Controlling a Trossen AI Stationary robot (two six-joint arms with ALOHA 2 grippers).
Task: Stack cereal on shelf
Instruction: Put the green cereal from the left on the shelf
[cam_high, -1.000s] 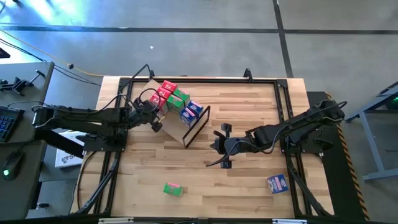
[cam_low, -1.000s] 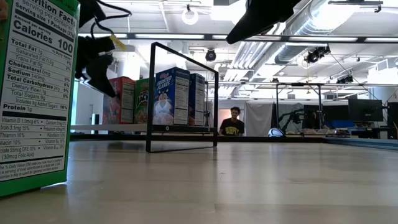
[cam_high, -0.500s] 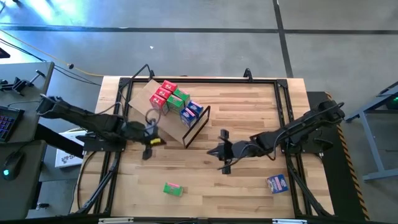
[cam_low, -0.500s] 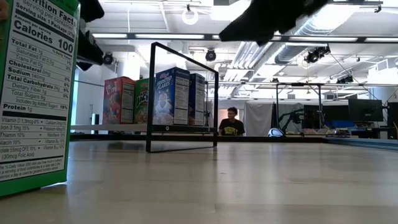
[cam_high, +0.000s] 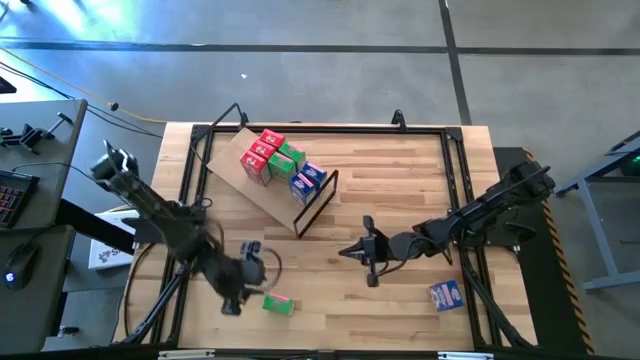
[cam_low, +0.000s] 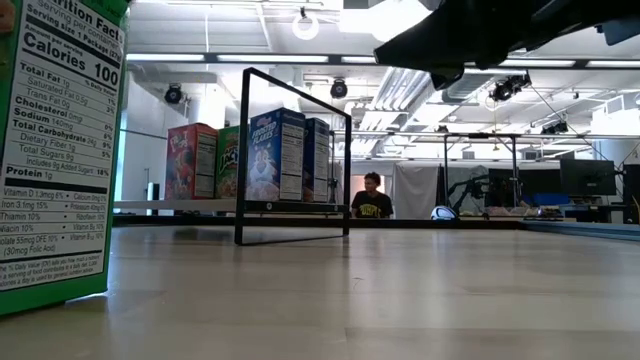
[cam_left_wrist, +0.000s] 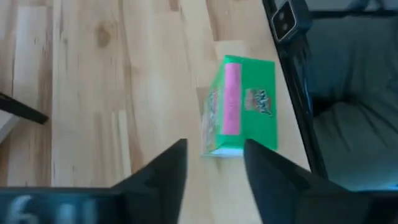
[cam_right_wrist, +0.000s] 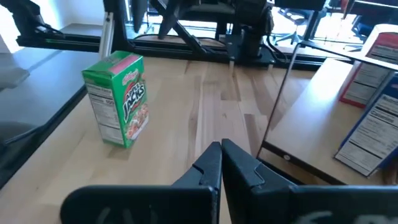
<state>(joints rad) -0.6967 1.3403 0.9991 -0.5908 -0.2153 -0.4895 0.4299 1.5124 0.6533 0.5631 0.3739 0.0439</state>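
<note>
A green cereal box (cam_high: 278, 303) stands upright on its base near the table's near edge, and fills the left of the low view (cam_low: 55, 150). My left gripper (cam_high: 250, 280) hovers open just left of it; in the left wrist view its fingers (cam_left_wrist: 214, 155) stand on either side of the box's near end (cam_left_wrist: 239, 106) without touching. Several red, green and blue cereal boxes (cam_high: 285, 165) stand on the tan shelf (cam_high: 262, 195), behind its dark frame (cam_low: 245, 150). My right gripper (cam_high: 348, 250) is shut, mid-table, holding nothing (cam_right_wrist: 221, 158).
A blue cereal box (cam_high: 445, 294) stands upright near the table's near right corner. Black rails (cam_high: 455, 180) run along the table's edges. Bare tabletop lies between the shelf and the near edge. A person (cam_low: 373, 195) is far behind the table.
My left gripper has swung away from the boxes on the shelf toward the table's near edge and now hovers by the green box. My right gripper has sunk a little and tipped closer to level, staying shut. No box has moved.
</note>
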